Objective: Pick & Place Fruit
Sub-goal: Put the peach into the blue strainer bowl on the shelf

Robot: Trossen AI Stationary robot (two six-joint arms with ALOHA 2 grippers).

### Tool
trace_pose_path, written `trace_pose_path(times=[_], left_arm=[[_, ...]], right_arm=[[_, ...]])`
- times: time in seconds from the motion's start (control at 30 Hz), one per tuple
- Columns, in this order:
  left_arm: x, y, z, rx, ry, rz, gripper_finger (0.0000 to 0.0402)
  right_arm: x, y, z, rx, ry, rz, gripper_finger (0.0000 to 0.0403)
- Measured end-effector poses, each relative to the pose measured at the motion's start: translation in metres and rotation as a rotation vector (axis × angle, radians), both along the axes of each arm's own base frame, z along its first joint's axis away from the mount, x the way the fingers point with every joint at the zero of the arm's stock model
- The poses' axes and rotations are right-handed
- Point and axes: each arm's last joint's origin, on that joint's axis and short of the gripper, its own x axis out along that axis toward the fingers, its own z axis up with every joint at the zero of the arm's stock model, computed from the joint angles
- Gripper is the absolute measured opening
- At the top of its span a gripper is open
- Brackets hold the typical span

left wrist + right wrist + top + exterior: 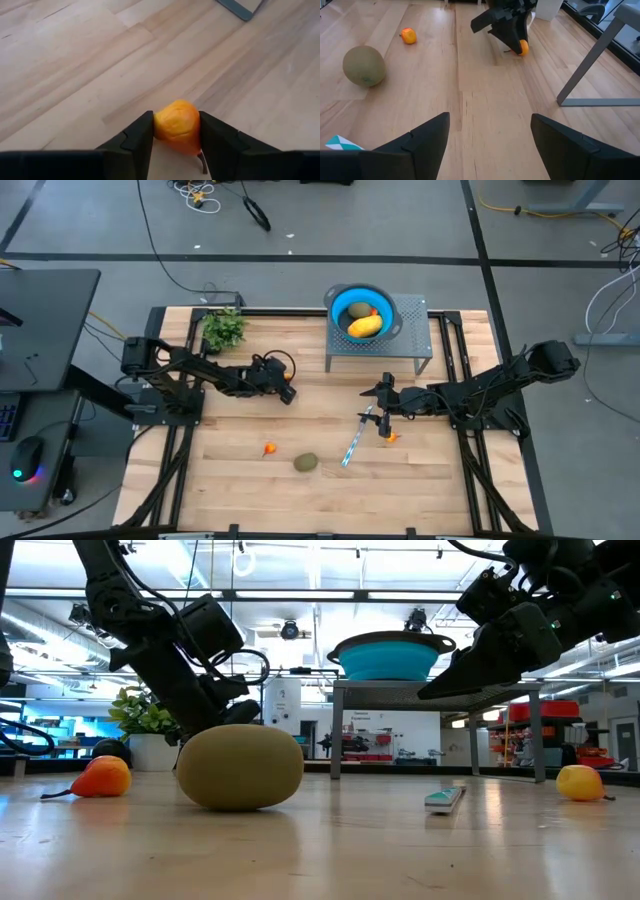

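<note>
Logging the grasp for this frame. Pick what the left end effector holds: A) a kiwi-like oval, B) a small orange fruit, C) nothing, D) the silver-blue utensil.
B: the left wrist view shows the left end effector with its fingers closed on a small orange fruit.

We are looking at a robotics lab or workshop: a wooden table point(250, 430) is sitting on a grey concrete floor point(400, 220) with loose cables point(200, 195) trailing across it, a computer desk point(40, 310) is standing alongside, and ceiling strip lights point(300, 597) are glowing over equipment shelves behind.
</note>
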Motion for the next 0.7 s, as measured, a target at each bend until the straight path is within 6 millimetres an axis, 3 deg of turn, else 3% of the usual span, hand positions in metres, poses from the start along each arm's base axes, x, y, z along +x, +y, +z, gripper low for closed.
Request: trace_pose_path(times=[0.17, 0.33, 0.47, 0.7], left_arm=[[0.004, 0.000, 0.005, -0.002, -0.051, -0.038, 0.0143], [0.013, 0.000, 0.026, 0.042, -0.120, -0.102, 0.0147], [0.019, 0.003, 0.053, 0.130, -0.171, -0.126, 0.0151], [0.025, 0.013, 0.117, 0.405, -0.227, -0.077, 0.0146]], right_arm=[[0.000, 0.000, 0.000, 0.000, 0.000, 0.000, 0.0288], [0.000, 0.000, 0.000, 0.000, 0.000, 0.000, 0.0288], [0.000, 0.000, 0.000, -0.004, 0.000, 0.001, 0.0288], [0.000, 0.000, 0.000, -0.004, 0.000, 0.001, 0.0288]])
